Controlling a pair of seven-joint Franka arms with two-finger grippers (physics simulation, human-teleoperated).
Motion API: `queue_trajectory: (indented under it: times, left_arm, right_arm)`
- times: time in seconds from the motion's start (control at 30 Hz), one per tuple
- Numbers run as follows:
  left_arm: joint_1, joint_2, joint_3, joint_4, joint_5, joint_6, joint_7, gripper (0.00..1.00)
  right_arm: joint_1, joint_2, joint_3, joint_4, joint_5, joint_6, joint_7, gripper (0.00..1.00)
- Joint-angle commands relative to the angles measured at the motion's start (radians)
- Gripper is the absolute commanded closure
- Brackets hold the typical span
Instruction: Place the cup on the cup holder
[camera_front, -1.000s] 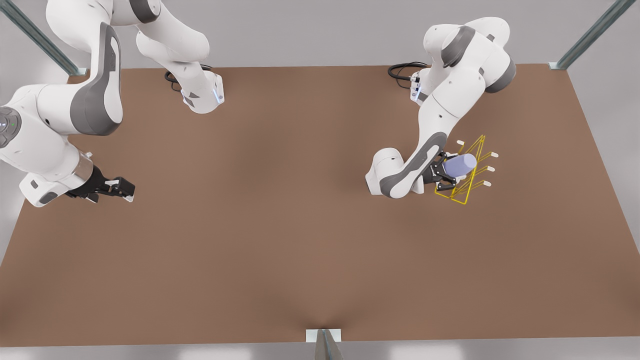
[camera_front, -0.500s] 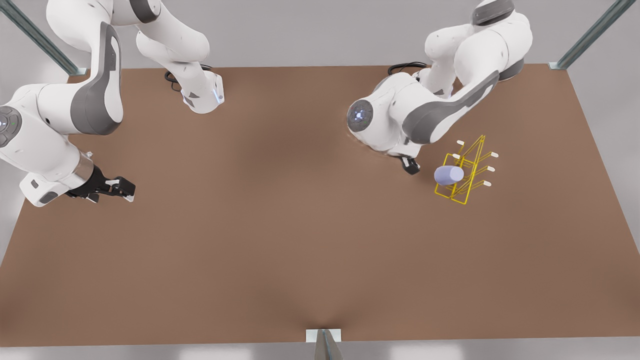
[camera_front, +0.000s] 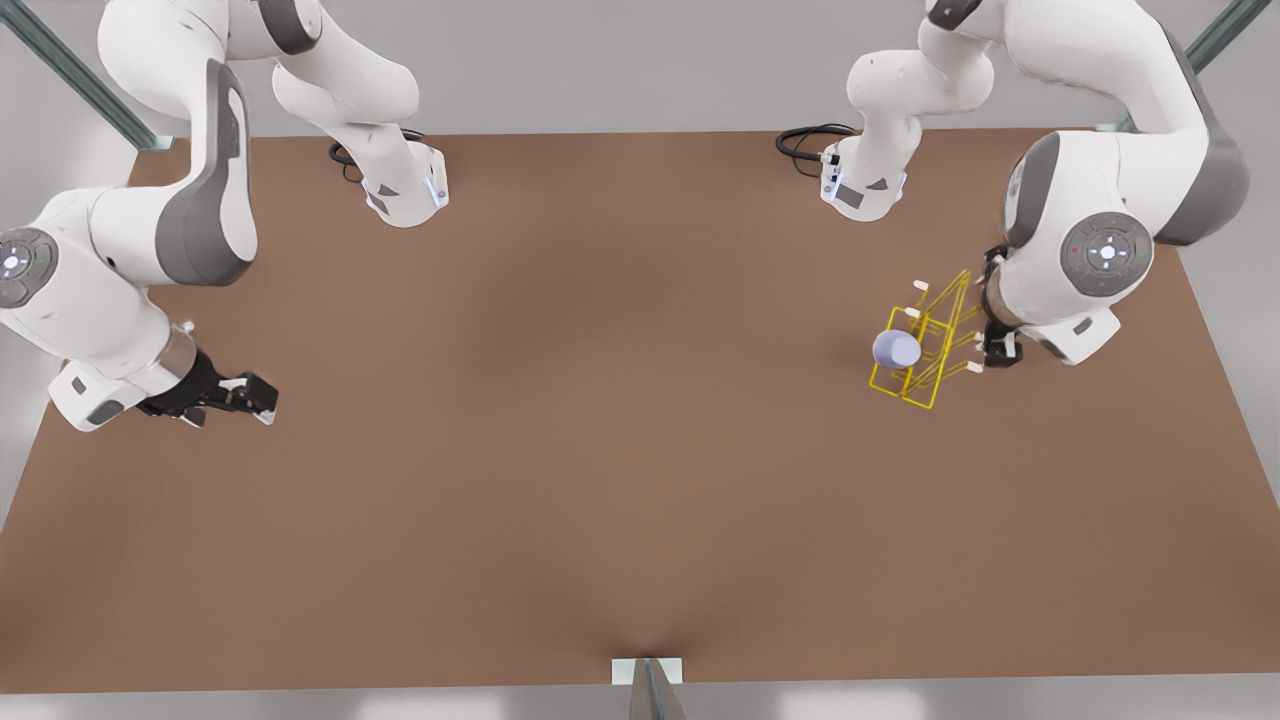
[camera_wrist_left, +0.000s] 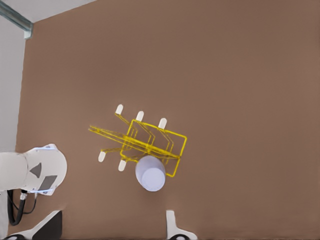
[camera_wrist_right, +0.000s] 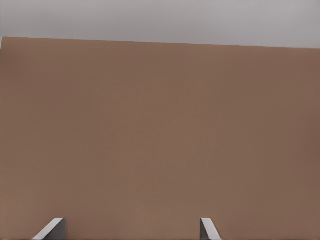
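Lavender cup (camera_front: 896, 348) hangs on the yellow cup holder (camera_front: 935, 372) beside our wide, empty left end effector (camera_front: 998, 345); our right end effector (camera_front: 240, 392) waits wide over the bench (camera_front: 600, 450).

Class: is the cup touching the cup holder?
Touching. In the left wrist view the cup sits against the cup holder frame with no gap.
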Motion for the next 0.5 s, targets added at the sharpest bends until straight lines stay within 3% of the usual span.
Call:
queue_trajectory:
  times: [0.0,0.47]
  left_arm:
    - [-0.028,-0.06,0.062,-0.098,-0.161,0.292,1.627,0.0]
    - [-0.043,0.002,0.046,-0.041,-0.155,0.295,1.543,0.0]
  right_arm:
    - [-0.006,0.006,0.0,0.001,-0.002,0.046,-0.003,0.0]
    - [-0.007,0.026,-0.006,0.006,-0.002,0.048,-0.005,0.0]
